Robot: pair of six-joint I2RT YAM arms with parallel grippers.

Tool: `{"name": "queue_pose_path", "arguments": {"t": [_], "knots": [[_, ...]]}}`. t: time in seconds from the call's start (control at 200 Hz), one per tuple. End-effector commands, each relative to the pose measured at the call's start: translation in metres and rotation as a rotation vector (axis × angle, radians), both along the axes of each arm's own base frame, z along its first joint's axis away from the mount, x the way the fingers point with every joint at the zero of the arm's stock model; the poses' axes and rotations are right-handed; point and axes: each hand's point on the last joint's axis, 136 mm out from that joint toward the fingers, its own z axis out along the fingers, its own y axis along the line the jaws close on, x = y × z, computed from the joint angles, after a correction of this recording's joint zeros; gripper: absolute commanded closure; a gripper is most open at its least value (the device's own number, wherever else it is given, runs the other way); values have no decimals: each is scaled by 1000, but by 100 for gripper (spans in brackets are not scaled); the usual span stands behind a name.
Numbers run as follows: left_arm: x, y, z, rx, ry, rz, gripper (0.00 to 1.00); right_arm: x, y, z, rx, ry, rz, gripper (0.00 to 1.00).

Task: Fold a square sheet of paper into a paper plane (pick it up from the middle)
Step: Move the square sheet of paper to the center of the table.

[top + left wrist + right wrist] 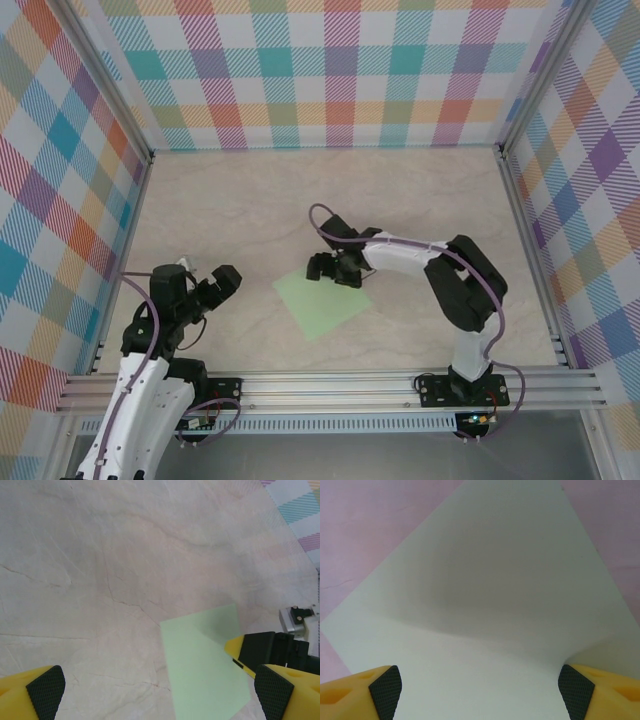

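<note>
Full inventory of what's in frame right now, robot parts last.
square sheet of paper: one, pale green, lying on the table centre
table: one, beige marbled, floor of the cell
walls: three, multicoloured plaid, left, far and right sides
frame rail: one, silver, along the near edge
left gripper: one, black with yellow fingers, jaws open, near-left, apart from the paper
right gripper: one, black with yellow fingers, jaws open, over the paper's far corner; contact cannot be told
</note>
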Motion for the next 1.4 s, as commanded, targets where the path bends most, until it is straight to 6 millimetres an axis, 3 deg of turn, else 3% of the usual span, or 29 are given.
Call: {"name": "queue_pose_path", "arguments": {"t": [0.0,0.075,0.31,0.515,0.75,1.17,1.395], "knots": [[9,-13,6,-80,-30,-48,0,-9,-54,-13,-115,17,-177,14],[11,-22,3,-115,-22,-85,0,-10,-53,-3,-60,-13,-151,14],[11,-31,-3,-122,10,-135,0,-23,4,45,215,-70,127,18],[10,-29,-4,-98,20,-130,0,-36,43,40,278,-24,229,21],[6,-25,-10,-67,52,-121,0,-30,43,5,206,33,174,20],[6,-26,-13,-67,66,-127,0,15,20,-22,28,-7,-137,20],[3,-26,-14,-68,74,-132,0,35,11,-25,-21,-29,-274,20]]}}
